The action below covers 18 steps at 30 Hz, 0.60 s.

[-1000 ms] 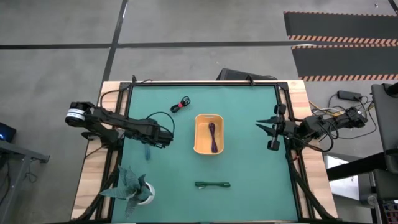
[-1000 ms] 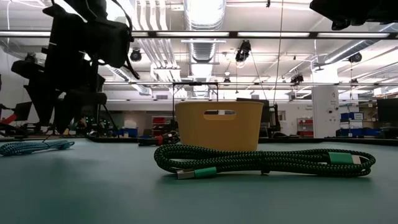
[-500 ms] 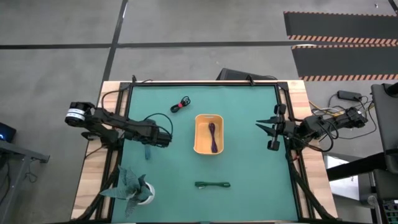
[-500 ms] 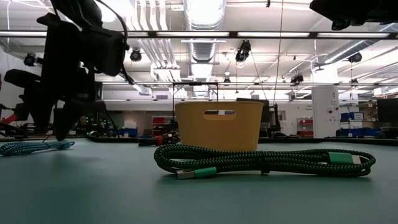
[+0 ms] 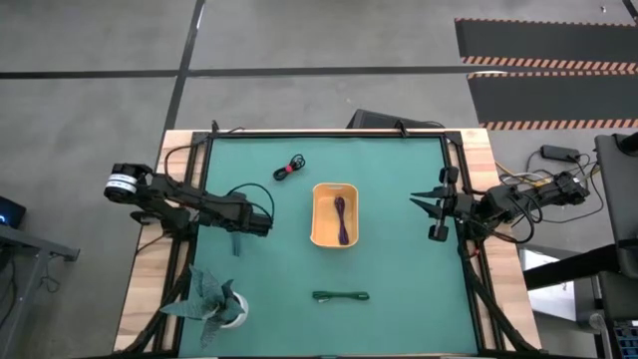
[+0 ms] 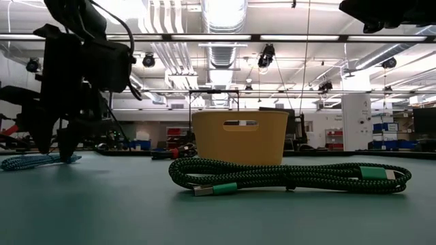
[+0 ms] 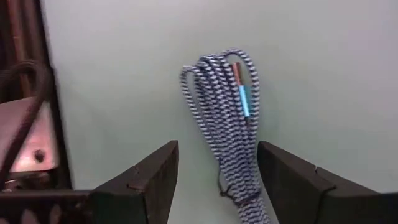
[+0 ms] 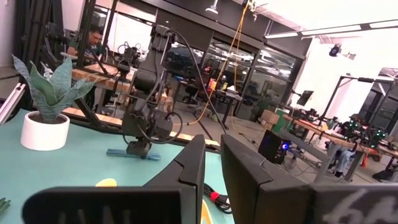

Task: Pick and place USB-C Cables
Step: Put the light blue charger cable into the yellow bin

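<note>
A: Left gripper (image 5: pixel 237 239) dropped lower over the last second, jaws wide, one finger either side of the light blue cable (image 7: pixel 227 118) at the mat's 9 o'clock.

B: Held yet?

A: No; cable lay flat. Purple cable (image 5: pixel 342 213) was in the orange tray (image 5: pixel 321 237). Right gripper (image 5: pixel 433 209) waited at 3 o'clock, jaws near-closed, empty.

B: Closing likely comes next.

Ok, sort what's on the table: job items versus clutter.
Job:
blue cable, under the open left gripper
purple cable, in the tray
green cable
red-and-black cable

Clutter:
potted plant
right gripper, parked at the right edge
</note>
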Tool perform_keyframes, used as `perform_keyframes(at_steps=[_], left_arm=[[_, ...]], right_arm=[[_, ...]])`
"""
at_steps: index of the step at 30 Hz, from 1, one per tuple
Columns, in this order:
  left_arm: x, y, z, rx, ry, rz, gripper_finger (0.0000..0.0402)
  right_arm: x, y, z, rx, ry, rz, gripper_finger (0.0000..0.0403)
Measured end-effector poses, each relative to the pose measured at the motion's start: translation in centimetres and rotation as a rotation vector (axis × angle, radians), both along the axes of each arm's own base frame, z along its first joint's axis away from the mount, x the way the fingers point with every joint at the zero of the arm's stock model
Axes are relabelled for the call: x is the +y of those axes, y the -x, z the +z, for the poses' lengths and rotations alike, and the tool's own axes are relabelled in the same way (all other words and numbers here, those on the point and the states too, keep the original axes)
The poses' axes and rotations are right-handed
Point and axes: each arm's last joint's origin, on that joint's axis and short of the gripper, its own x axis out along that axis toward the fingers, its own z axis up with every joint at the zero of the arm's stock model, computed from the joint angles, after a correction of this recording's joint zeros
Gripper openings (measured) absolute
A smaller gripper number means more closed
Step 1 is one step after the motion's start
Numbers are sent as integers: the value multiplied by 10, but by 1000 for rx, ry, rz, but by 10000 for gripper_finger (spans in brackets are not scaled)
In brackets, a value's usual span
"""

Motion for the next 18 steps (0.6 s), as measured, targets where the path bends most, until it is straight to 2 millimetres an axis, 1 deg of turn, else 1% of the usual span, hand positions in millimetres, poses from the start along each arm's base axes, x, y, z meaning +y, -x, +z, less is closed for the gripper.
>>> perform_keyframes(at_steps=[8,10,18], left_arm=[[0,0,-5,-39,-16,-5,202],[0,0,-6,-40,-17,-4,197],[0,-1,-7,-64,-20,29,131]], right_arm=[[0,0,0,0,0,0,43],[0,0,0,0,0,0,43],[0,0,0,0,0,0,43]])
